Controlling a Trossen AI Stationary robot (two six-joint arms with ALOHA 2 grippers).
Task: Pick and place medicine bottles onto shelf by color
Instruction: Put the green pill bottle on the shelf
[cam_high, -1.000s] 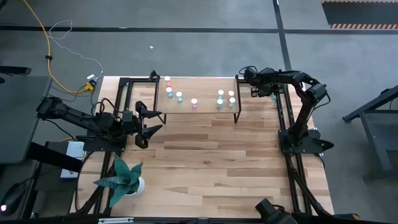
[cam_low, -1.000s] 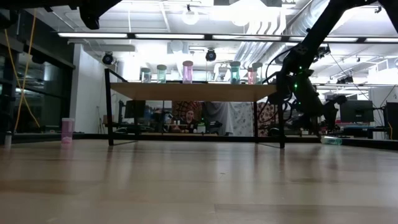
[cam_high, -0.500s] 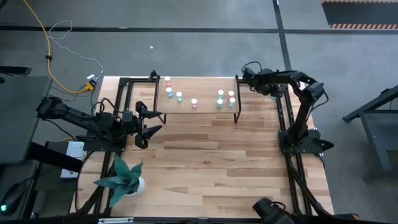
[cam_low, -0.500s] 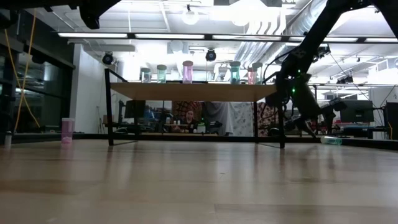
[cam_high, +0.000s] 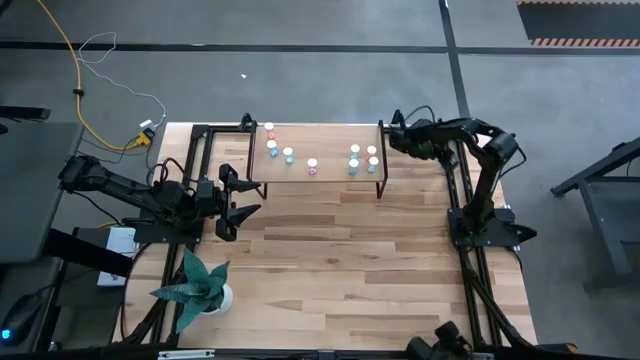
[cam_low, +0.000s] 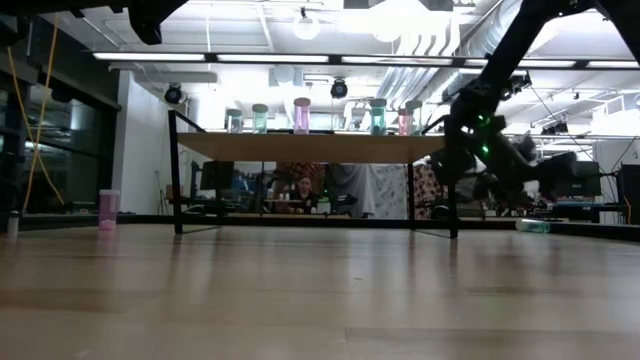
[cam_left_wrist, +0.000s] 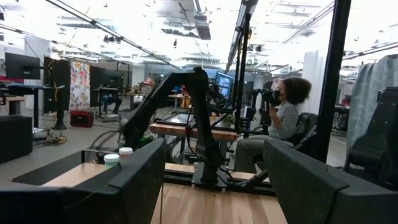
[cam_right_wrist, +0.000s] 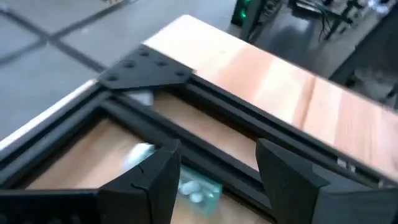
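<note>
Fingers (cam_right_wrist: 152, 180) of the right gripper (cam_right_wrist: 217, 177) are parted and empty near a teal bottle (cam_right_wrist: 199, 190), just past the shelf (cam_high: 330, 165) end. Spread wide and empty, the left gripper (cam_high: 243, 197) waits beside the shelf's other end, where the other medicine bottles (cam_high: 288, 154) stand well beyond its fingertips.

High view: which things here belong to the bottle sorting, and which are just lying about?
Job:
- bottles on the shelf
- shelf
- teal bottle lying near the right claw's fingers
- right claw by the shelf's right end
- left claw, open, waiting

Lying about:
- plant
- yellow cable
</note>
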